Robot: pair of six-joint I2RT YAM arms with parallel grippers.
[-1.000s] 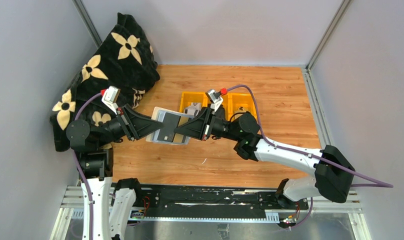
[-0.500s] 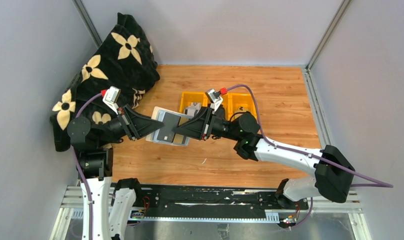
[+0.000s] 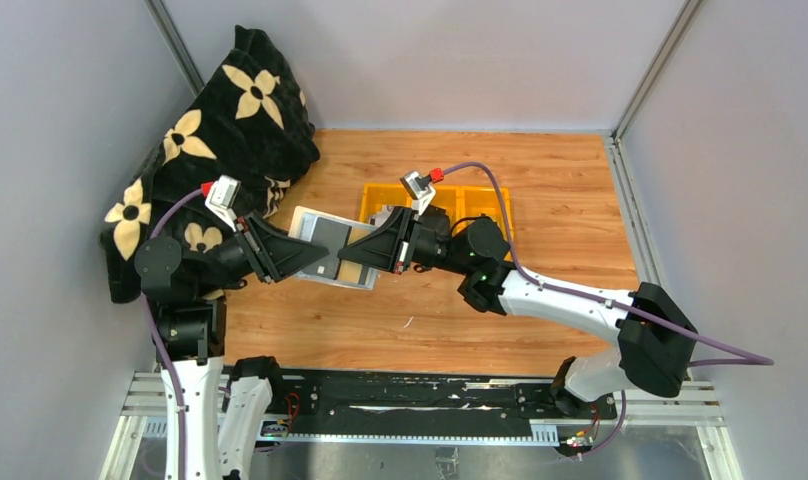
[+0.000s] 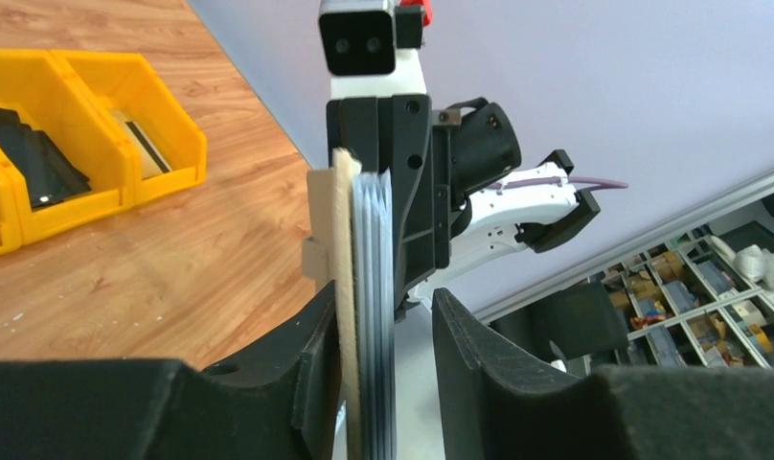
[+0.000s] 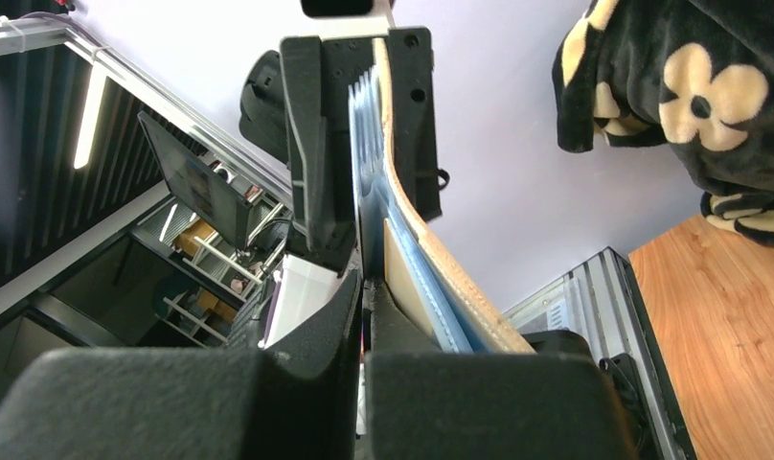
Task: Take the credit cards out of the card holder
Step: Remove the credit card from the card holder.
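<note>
From above, the card holder (image 3: 325, 237) was held open between both arms, above the table (image 3: 560, 190). Left wrist: the left gripper (image 4: 383, 305) stood open around it (beige cover leftward). Right wrist: the right gripper (image 5: 364, 284) clamped the credit cards (image 5: 368, 144) at their thin grey edge.

Seen from my remote desk: two arms (image 3: 570, 300), one card holder (image 3: 312, 223), three yellow bins (image 4: 170, 158), one flowered black cloth (image 3: 240, 110); the cards (image 4: 375, 287), edge-on, I cannot count.
</note>
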